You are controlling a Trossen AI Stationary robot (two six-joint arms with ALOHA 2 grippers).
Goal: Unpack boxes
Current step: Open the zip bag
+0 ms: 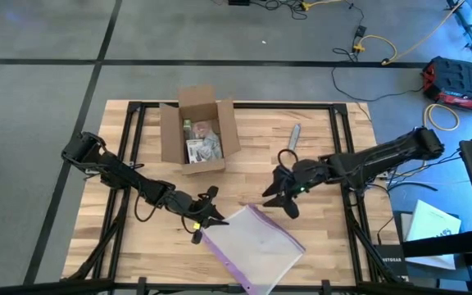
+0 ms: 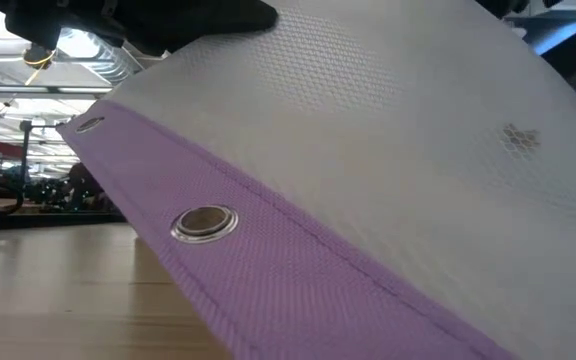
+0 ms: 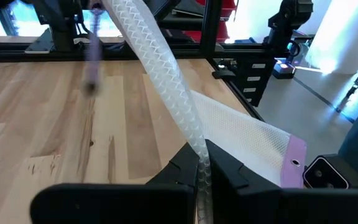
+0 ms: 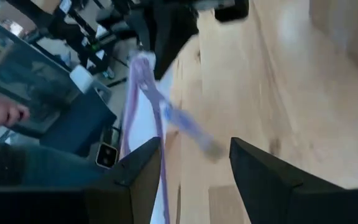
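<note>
A brown cardboard box [image 1: 199,131] stands open at the table's far left of middle, with small packets inside. A clear mesh bag with a purple edge [image 1: 256,246] lies slanted near the front edge; it fills the low view, showing metal eyelets [image 2: 203,222]. My left gripper [image 1: 209,216] is shut on the bag's far left edge. My right gripper [image 1: 280,197] hangs open to the right of the bag's far corner, with nothing between its fingers [image 4: 194,168]. My left gripper pinches the bag's white mesh edge [image 3: 199,149] between its two fingers, coming nearly level from the table's left. The edge band runs up and away from the fingertips. That side of the bag is raised off the wood, and the sheet slopes down toward the front edge.
A small grey tool [image 1: 293,138] lies on the wood behind my right gripper. Bare wood [image 1: 129,238] shows at the left and between box and bag. Past the right edge stand dark equipment and cables; a person's hand [image 4: 2,112] shows in the right wrist view.
</note>
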